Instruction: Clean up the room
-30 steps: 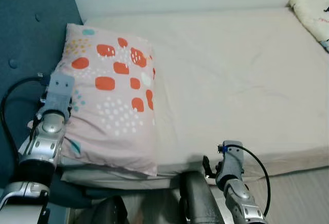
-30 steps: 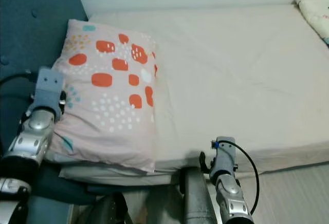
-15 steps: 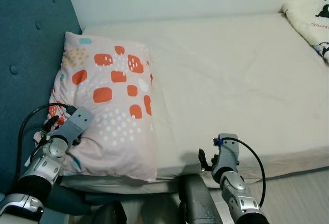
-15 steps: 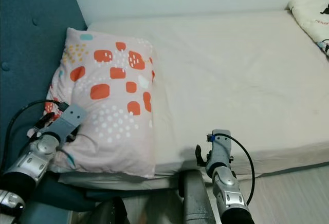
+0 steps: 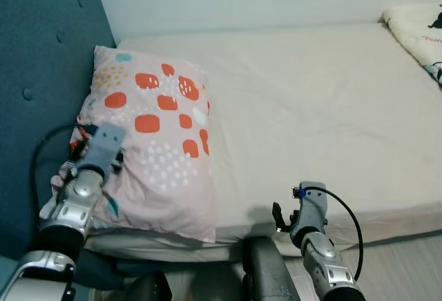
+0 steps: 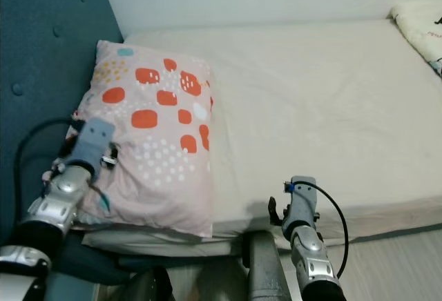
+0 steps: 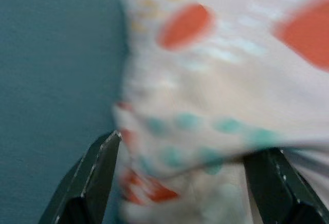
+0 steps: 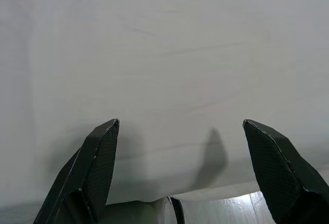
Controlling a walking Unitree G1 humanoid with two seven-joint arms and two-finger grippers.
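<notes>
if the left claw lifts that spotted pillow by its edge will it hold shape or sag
Likely sag: the pillow looks soft and puffy, its edge already crumpled between the open left claw fingers. Probably light for its bulk. The fabric may slip from a thin pinch, so a deeper bite seems safer.

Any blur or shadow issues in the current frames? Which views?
Left wrist view: pillow smeared, its dots soft; the wide-apart jaws stay sharper. Right wrist view: sharp, with a soft shadow on the sheet between the spread jaws. Both eye views: evenly lit, no glare, mild softness; right gripper casts a faint shadow at the mattress edge.
</notes>
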